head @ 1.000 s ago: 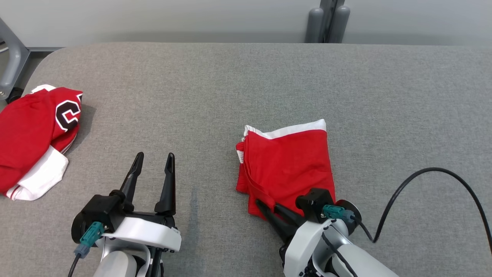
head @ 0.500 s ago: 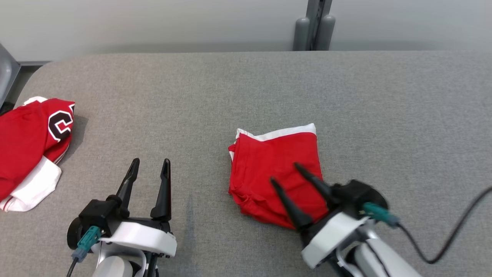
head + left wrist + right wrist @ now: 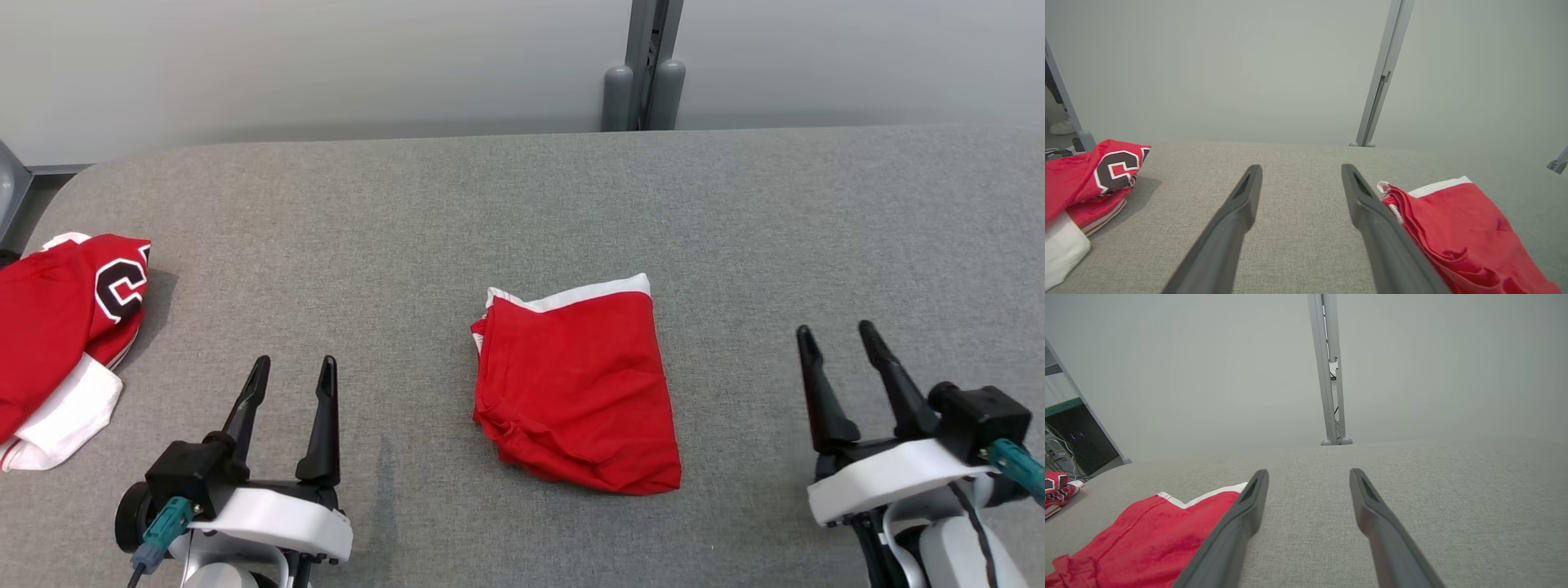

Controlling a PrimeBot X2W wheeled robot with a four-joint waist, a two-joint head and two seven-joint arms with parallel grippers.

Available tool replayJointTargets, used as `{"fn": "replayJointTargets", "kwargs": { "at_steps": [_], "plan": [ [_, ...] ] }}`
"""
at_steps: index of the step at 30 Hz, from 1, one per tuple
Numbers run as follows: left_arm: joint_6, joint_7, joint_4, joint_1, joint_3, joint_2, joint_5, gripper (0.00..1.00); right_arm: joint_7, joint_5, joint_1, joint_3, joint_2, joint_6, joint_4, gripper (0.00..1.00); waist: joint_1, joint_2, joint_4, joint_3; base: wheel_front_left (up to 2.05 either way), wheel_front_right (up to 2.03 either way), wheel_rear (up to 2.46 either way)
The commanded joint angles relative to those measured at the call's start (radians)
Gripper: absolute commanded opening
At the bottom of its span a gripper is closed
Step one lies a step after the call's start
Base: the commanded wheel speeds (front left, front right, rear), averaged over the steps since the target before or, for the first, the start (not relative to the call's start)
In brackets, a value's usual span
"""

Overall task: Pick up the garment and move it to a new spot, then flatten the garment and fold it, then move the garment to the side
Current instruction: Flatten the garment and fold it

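Fingers of my right gripper (image 3: 834, 328) stand spread with nothing between them, well off to the right of the folded garment (image 3: 575, 388). A second ago they were pressed together at its near edge, so I have let go and drawn back. My left gripper (image 3: 295, 359) is spread too and idle. The garment lies between the two of us, apart from both. I judge the fold finished and the piece laid down: a tidy red block with a white band along its far edge, flat on the grey table (image 3: 490, 204). What may remain is shifting it aside. Far out beyond my left gripper lies a red jersey (image 3: 57, 318) with a black letter, its outer part cut off by the frame. The layers inside the fold, and the rumpled corner nearest my left gripper, I cannot read well
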Motion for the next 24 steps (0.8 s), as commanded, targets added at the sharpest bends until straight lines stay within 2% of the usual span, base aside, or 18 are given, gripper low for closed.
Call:
{"fn": "replayJointTargets", "kwargs": {
  "at_steps": [1, 18, 19, 20, 21, 24],
  "plan": [
    [0.005, -0.001, -0.005, 0.003, 0.004, 0.007, -0.003, 1.00, 0.004, -0.006, 0.008, -0.010, 0.000, 0.000, -0.009, 1.00, 0.0000, 0.0000, 0.000, 0.001, 0.00, 0.00, 0.00],
    [0.013, 0.014, -0.026, -0.008, -0.012, 0.021, -0.004, 1.00, 0.013, -0.018, 0.011, -0.043, 0.014, 0.000, -0.022, 1.00, 0.0000, 0.0000, 0.009, 0.021, 0.00, 0.00, 0.00],
    [0.013, 0.014, -0.027, -0.011, -0.014, 0.021, -0.005, 1.00, 0.016, -0.018, 0.007, -0.039, 0.015, 0.000, -0.019, 0.93, 0.0000, 0.0000, 0.012, 0.024, 0.00, 0.00, 0.00],
    [0.013, 0.015, -0.028, -0.014, -0.015, 0.021, -0.005, 1.00, 0.012, -0.017, 0.000, -0.040, 0.014, 0.000, -0.014, 0.37, 0.0000, 0.0000, 0.014, 0.027, 0.00, 0.00, 0.00],
    [0.012, 0.015, -0.028, -0.018, -0.016, 0.021, -0.005, 1.00, 0.010, -0.016, -0.006, -0.037, 0.014, 0.000, -0.007, 0.00, 0.0000, 0.0000, 0.017, 0.030, 0.00, 0.00, 0.00],
    [0.010, 0.014, -0.027, -0.027, -0.021, 0.019, -0.007, 1.00, 0.015, -0.019, -0.022, -0.005, 0.015, 0.000, 0.015, 0.00, 0.0000, 0.0000, 0.027, 0.039, 0.00, 0.00, 0.00]
  ]
}}
